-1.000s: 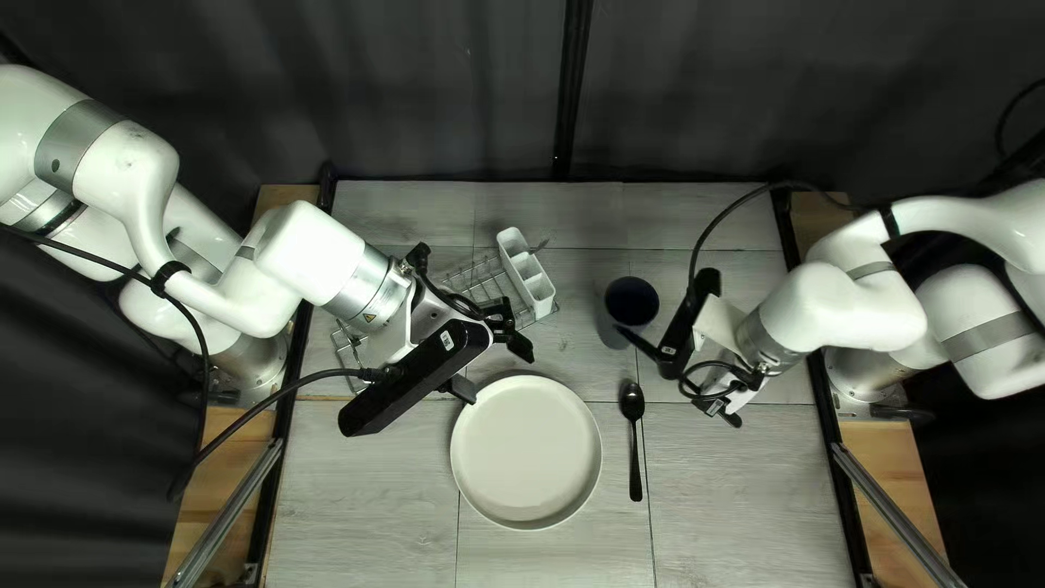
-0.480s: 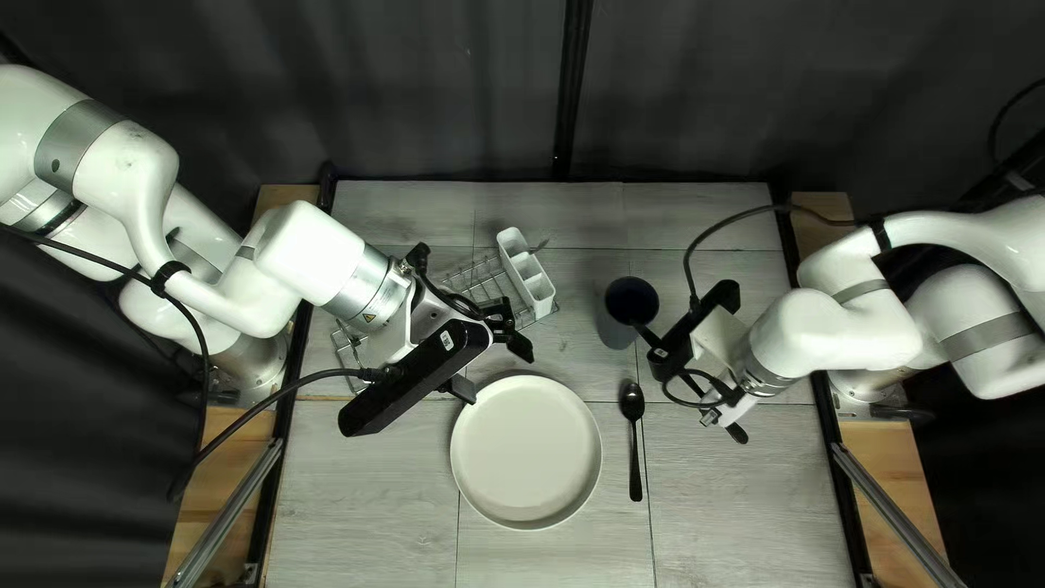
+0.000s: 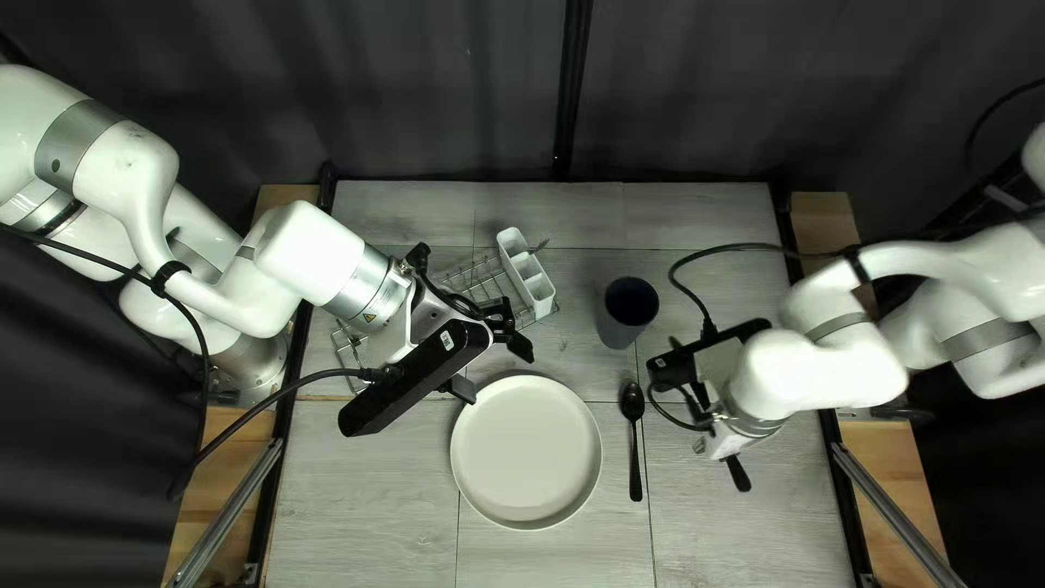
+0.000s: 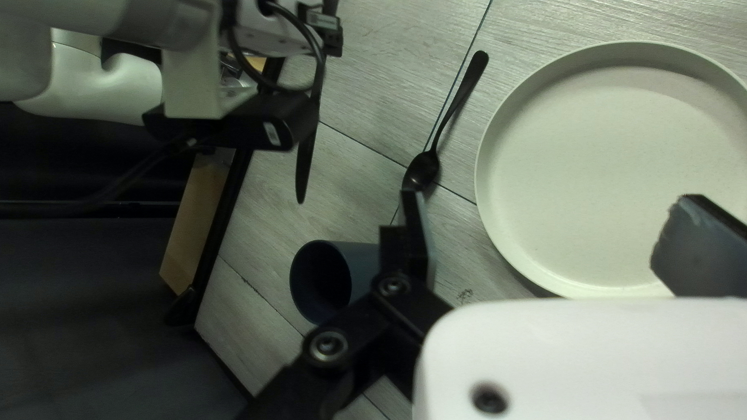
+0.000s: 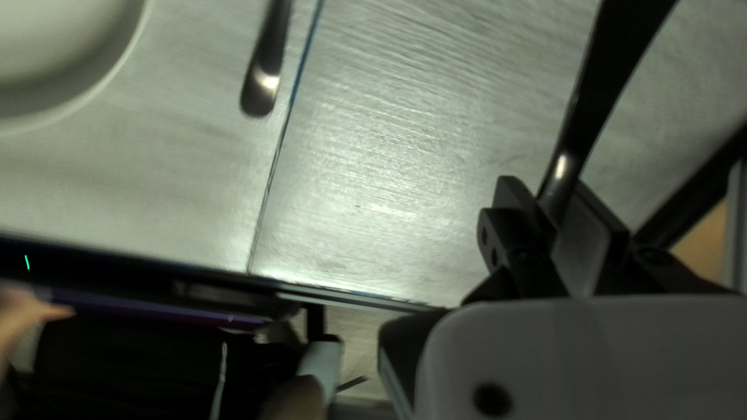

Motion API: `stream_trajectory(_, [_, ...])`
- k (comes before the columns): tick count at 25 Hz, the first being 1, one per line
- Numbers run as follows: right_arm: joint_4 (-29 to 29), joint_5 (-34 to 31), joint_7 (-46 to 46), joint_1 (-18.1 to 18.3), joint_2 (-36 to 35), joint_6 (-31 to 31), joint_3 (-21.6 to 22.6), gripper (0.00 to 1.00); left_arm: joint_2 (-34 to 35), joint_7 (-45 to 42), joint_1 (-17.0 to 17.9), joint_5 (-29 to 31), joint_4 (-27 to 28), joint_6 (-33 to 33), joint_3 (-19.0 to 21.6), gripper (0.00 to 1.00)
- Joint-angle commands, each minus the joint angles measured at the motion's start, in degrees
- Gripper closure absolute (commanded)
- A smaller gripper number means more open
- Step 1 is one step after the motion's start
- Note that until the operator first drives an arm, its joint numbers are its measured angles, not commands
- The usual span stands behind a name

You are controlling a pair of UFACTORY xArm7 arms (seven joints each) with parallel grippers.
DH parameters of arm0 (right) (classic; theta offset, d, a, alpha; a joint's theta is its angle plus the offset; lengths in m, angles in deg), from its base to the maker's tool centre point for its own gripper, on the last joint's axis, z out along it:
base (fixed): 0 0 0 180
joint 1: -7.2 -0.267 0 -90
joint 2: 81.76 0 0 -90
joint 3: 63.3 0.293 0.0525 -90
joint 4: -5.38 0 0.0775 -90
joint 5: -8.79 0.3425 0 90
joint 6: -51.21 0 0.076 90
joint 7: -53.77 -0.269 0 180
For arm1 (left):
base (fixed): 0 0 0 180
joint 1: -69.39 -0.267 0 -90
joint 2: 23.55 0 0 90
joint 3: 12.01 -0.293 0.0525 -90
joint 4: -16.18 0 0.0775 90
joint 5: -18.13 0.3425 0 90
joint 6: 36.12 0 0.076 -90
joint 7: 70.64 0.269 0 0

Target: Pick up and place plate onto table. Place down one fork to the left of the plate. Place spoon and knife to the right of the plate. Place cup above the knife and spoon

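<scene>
The left gripper (image 3: 492, 368) hangs at the plate's far-left rim in the top left view; in the left wrist view this gripper (image 4: 545, 241) is open, nothing gripped, with the plate (image 4: 599, 163) beyond its fingers. At the right of the top left view is the right gripper (image 3: 713, 381), holding a black knife (image 3: 738, 473) above the table. The right wrist view has that gripper (image 5: 564, 222) shut on the knife (image 5: 599, 85). A black spoon (image 3: 635, 436) lies right of the plate (image 3: 526, 452). The dark cup (image 3: 628, 310) stands upright beyond the spoon. I cannot make out a fork.
Partly under my left arm is a wire rack (image 3: 479, 281) with a white utensil caddy (image 3: 527, 274), a thin handle sticking out of it. Black rails edge the table's sides. A person's hand (image 5: 22, 315) shows past the table edge in the right wrist view.
My right gripper has swung round and shifted toward the table's near edge, carrying the knife away from the cup. The left arm, plate, spoon and cup have stayed put.
</scene>
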Motion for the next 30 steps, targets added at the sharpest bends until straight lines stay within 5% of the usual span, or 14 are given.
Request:
stream_trajectory(1, [0.0, -0.5, 0.0, -0.2, -0.2, -0.2, 0.4, 1.00, 0.0, 0.0, 0.0, 0.0, 0.0, 0.0, 0.0, 0.00])
stream_trajectory(5, [0.0, 0.6, -1.8, -0.6, -3.0, -4.3, 1.0, 1.00, 0.0, 0.0, 0.0, 0.0, 0.0, 0.0, 0.0, 0.00])
stream_trajectory(16, [-0.5, 0.7, -27.4, -2.4, -9.6, -14.0, 4.6, 1.00, 0.0, 0.0, 0.0, 0.0, 0.0, 0.0, 0.0, 0.00])
stream_trajectory(30, [4.9, 1.2, -20.3, -1.9, -14.6, -29.5, 4.2, 1.00, 0.0, 0.0, 0.0, 0.0, 0.0, 0.0, 0.0, 0.00])
